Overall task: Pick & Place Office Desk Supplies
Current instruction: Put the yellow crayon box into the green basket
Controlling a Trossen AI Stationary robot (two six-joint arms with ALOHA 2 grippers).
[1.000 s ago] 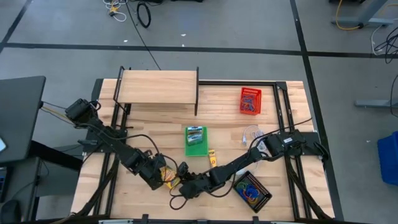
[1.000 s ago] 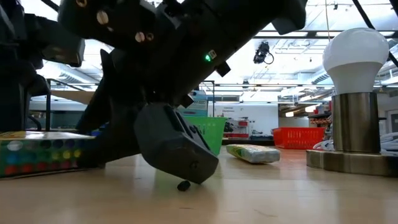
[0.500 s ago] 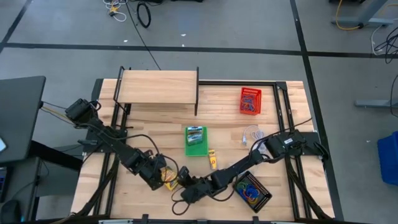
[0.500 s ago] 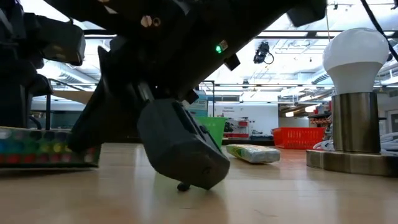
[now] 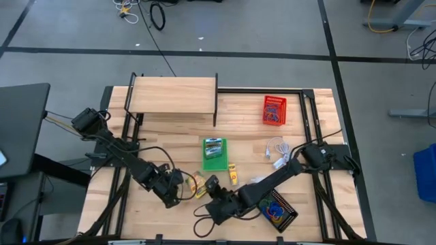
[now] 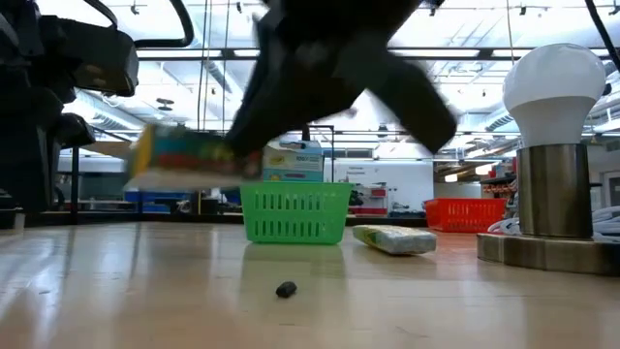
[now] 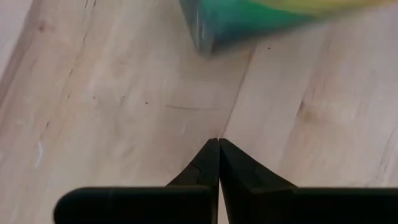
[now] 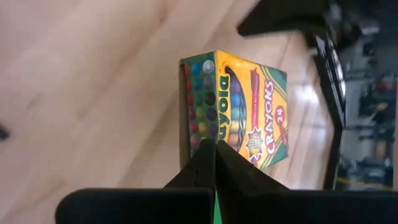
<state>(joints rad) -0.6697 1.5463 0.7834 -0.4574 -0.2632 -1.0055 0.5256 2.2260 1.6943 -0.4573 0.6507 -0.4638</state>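
Near the worktop's front edge, the left claw and right claw sit close together, the left with fingers pressed shut on nothing, the right with fingers shut on a crayon box. The yellow-green crayon box is held off the table between them. A green basket sits mid-worktop, a red basket toward the back right corner.

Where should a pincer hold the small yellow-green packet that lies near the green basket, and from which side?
Probably across the middle of the packet, on its two long edges, coming straight down. It lies flat on the table, long and narrow, apart from the green basket.
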